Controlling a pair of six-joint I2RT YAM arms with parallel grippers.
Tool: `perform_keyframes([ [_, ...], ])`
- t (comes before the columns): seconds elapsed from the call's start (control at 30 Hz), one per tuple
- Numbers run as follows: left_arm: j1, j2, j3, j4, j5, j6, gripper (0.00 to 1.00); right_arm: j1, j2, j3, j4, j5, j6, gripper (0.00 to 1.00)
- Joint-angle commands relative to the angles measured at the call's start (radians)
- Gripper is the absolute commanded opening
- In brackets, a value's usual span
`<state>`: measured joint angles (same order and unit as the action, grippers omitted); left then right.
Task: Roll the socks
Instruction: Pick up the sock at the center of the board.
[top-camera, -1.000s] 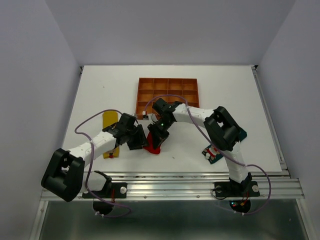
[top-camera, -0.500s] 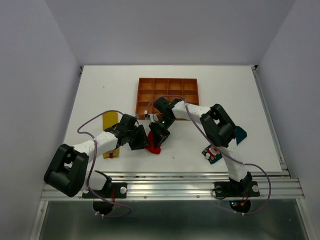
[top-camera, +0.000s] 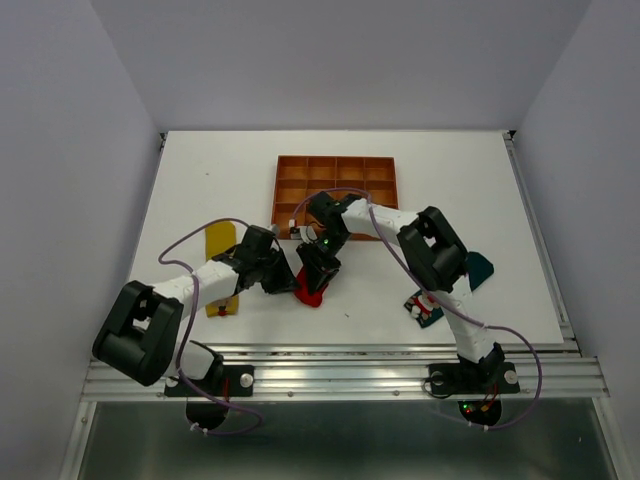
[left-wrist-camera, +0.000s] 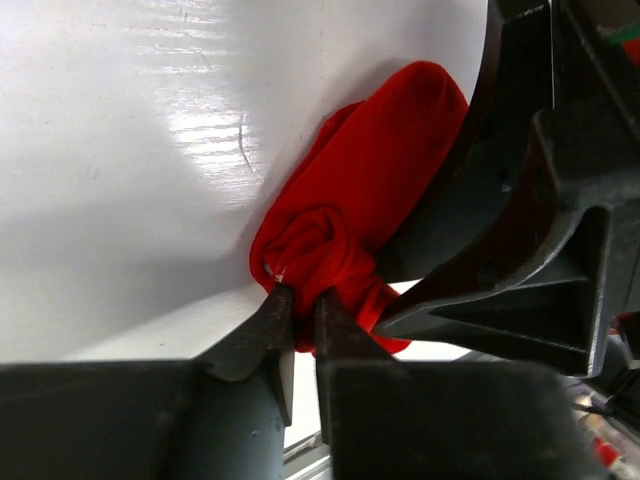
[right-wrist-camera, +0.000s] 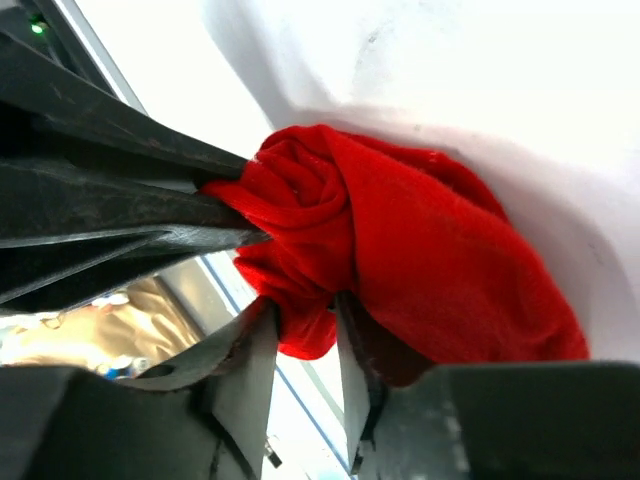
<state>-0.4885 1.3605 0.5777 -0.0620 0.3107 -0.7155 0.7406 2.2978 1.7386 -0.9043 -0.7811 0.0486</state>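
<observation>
One red sock between left claw, right claw, near table edge.

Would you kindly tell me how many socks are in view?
3: red sock at centre, yellow sock at left, teal sock at right, partly hidden under the right arm.

The red sock lay on the white bench, rolled into a plump bundle with a tight coil of folds at its near end. The left pincer rose from the bottom edge, its two dark fingers drawn almost together with a pinch of that coiled red fabric caught between their tips. From the right, the right pincer reached in as two dark wedge-shaped fingers, their points pressed into the bundle's side and covering part of it. A bright glare streaked the bench beside the sock.
</observation>
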Motion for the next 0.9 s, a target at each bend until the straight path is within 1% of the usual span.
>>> perform_keyframes([
  [0.0, -0.001, 0.034, 0.02, -0.022, -0.056, 0.007, 0.01, -0.001, -0.018, 0.016, 0.063, 0.128, -0.033, 0.39],
  [0.13, -0.002, 0.072, 0.045, -0.044, -0.065, 0.011, 0.0, -0.001, -0.109, -0.034, 0.142, 0.134, -0.021, 0.53],
  [0.23, -0.001, 0.088, 0.06, -0.061, -0.067, 0.016, 0.0, -0.001, -0.198, -0.086, 0.212, 0.154, -0.02, 0.6],
  [0.3, -0.001, 0.091, 0.068, -0.081, -0.071, 0.016, 0.0, -0.001, -0.271, -0.157, 0.286, 0.184, -0.007, 0.63],
  [0.43, -0.002, 0.089, 0.09, -0.122, -0.088, 0.021, 0.0, 0.009, -0.392, -0.289, 0.399, 0.276, -0.003, 0.63],
  [0.47, -0.002, 0.088, 0.091, -0.125, -0.084, 0.021, 0.0, 0.026, -0.414, -0.338, 0.422, 0.301, -0.003, 0.63],
  [0.5, -0.002, 0.088, 0.096, -0.134, -0.082, 0.022, 0.0, 0.037, -0.455, -0.355, 0.451, 0.348, -0.007, 0.63],
  [0.6, -0.002, 0.095, 0.109, -0.157, -0.082, 0.024, 0.0, 0.084, -0.514, -0.433, 0.519, 0.42, -0.035, 0.63],
  [0.63, -0.002, 0.098, 0.113, -0.162, -0.081, 0.025, 0.0, 0.126, -0.532, -0.448, 0.536, 0.449, -0.035, 0.63],
  [0.67, -0.002, 0.098, 0.113, -0.163, -0.079, 0.025, 0.0, 0.144, -0.566, -0.465, 0.556, 0.514, -0.065, 0.63],
  [0.77, -0.004, 0.1, 0.114, -0.165, -0.068, 0.027, 0.0, 0.192, -0.59, -0.496, 0.59, 0.595, -0.07, 0.63],
  [0.87, -0.002, 0.103, 0.123, -0.174, -0.062, 0.031, 0.0, 0.232, -0.587, -0.505, 0.602, 0.641, -0.093, 0.63],
])
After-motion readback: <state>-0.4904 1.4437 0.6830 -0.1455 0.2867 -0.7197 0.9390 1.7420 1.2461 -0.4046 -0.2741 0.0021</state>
